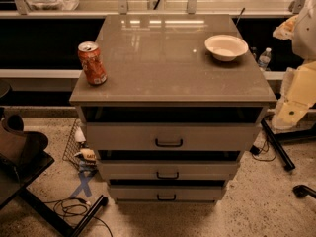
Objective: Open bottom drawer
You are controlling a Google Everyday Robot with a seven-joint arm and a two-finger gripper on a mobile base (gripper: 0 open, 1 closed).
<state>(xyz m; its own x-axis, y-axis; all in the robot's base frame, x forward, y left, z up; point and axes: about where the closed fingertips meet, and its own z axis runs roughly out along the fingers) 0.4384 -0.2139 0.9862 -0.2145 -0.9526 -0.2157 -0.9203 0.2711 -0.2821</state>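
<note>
Camera view: a grey-beige cabinet [173, 68] carries an orange soda can [92, 63] at its left front and a white bowl [226, 47] at its right rear. The bottom drawer [192, 193] sits lowest of three, just above the floor, its black handle [166, 197] facing forward. Loose cables [74, 209] and blue tape [84, 184] lie left of it. The cream arm [302, 85] hangs at the right edge, its gripper [290, 113] raised above the level of the cabinet top, well apart from the drawer; its grip is unreadable.
</note>
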